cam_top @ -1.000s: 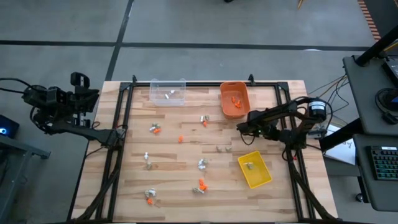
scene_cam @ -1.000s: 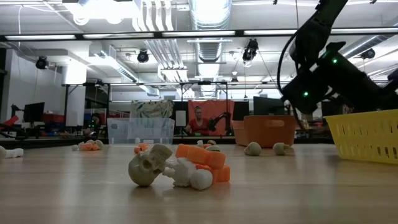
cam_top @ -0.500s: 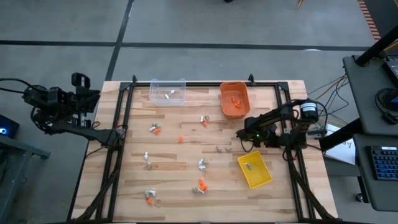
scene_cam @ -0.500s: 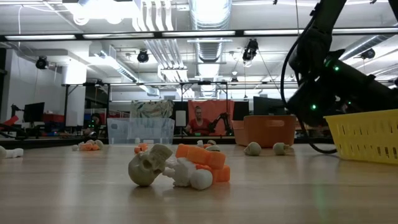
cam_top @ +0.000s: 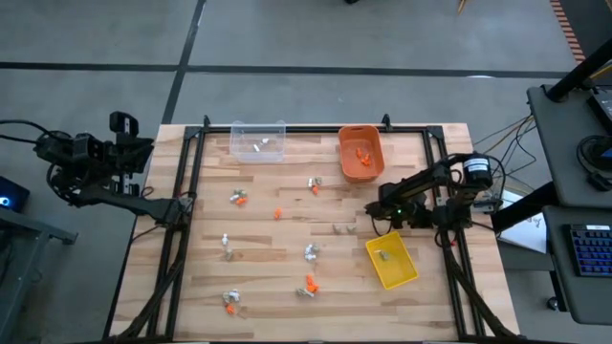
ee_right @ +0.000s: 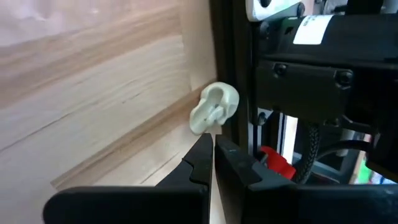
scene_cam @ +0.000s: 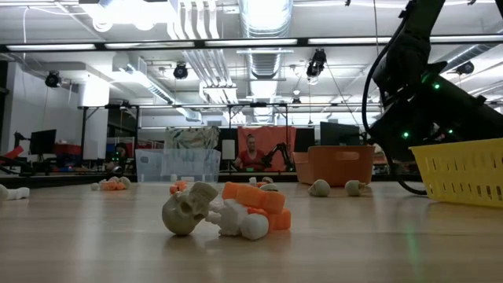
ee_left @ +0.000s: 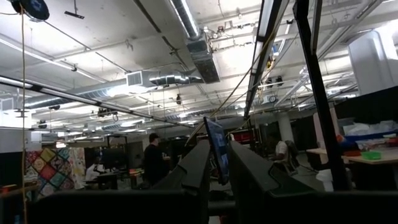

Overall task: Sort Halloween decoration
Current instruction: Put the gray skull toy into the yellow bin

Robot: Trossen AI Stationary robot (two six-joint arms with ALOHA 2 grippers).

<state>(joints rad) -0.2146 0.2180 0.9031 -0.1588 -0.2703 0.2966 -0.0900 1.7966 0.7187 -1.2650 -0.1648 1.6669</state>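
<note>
The Halloween decoration lies scattered over the wooden table as tiny orange, white and tan trinkets [cam_top: 312, 253]. One small heap [scene_cam: 224, 212] sits close to the low camera. My right gripper [ee_right: 212, 144] is shut and slants down low over the table's right side [cam_top: 375, 212], between the orange bin and the yellow bin. A pale tan trinket [ee_right: 214, 109] lies on the wood just past its fingertips, against a black frame rail [ee_right: 233, 74]. My left arm [cam_top: 96, 158] waits off the table's left edge. Its gripper [ee_left: 219, 149] points up into the room with a narrow gap and nothing in it. My right gripper is shut with nothing between its fingers. Its tips stand right at the near side of the pale tan trinket [ee_right: 208, 127], which rests on the table. I cannot tell whether they touch it.
A clear bin [cam_top: 258, 141] and an orange bin [cam_top: 360, 153] stand at the far edge, and a yellow bin [cam_top: 391, 260] stands at the near right. Black frame rails [cam_top: 182, 210] run along both sides of the table. Bare wood shows between the trinkets in the middle.
My right gripper has sunk and moved from beside the orange bin toward the table's near edge and the yellow bin. It has rolled a little on the way and stayed shut. The trinkets and bins have not moved.
</note>
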